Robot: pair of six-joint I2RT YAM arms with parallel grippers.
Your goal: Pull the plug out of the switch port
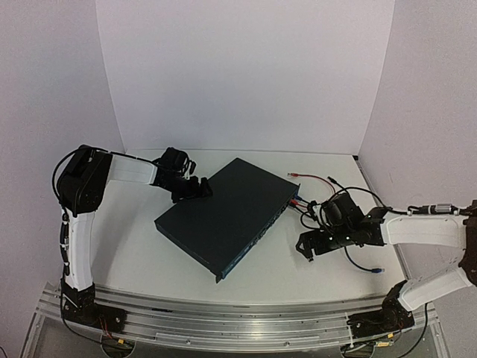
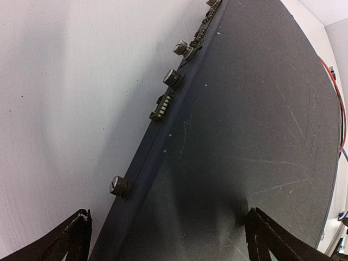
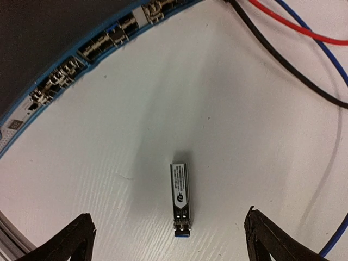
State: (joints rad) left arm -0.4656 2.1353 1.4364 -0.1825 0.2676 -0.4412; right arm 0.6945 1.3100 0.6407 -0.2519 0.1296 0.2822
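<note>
Showing the switch (image 1: pixel 227 212) lying flat and skewed at mid-counter (image 1: pixel 134 246), the overhead view has its blue socket edge facing right, toward the right end effector (image 1: pixel 309 246). Bare surface lies open to the left of and in front of the switch. To the right, room is narrower, taken up by a red cable (image 1: pixel 317 179) and a blue cable (image 1: pixel 365 265), with loops of dark cable between them. White wall panels (image 1: pixel 238 74) close the far and lateral sides, and a metal rail (image 1: pixel 223 321) bounds the near edge.

The left end effector (image 1: pixel 190 188) sits at the far left edge of the switch. Its wrist view alone shows the rear edge (image 2: pixel 163 141) with thumbscrews (image 2: pixel 119 186). The fingers (image 2: pixel 76 234) are spread wide and straddle that edge, one over the counter, one over the dark lid (image 2: pixel 244 136). They clamp nothing.

Only the right wrist view reveals the plug (image 3: pixel 181 198), a small metal module with a blue tip. It lies flat on the counter, well apart from the socket row (image 3: pixel 81 60) and clear of every port. The right end effector (image 3: pixel 168 228) is spread open, and the plug lies between its fingertips (image 3: pixel 81 228) without touching them. The black cable (image 3: pixel 283 65), red cable (image 3: pixel 293 27) and blue cable (image 3: pixel 326 54) cross the upper right. In the overhead view the plug cannot be made out beneath the arm.
</note>
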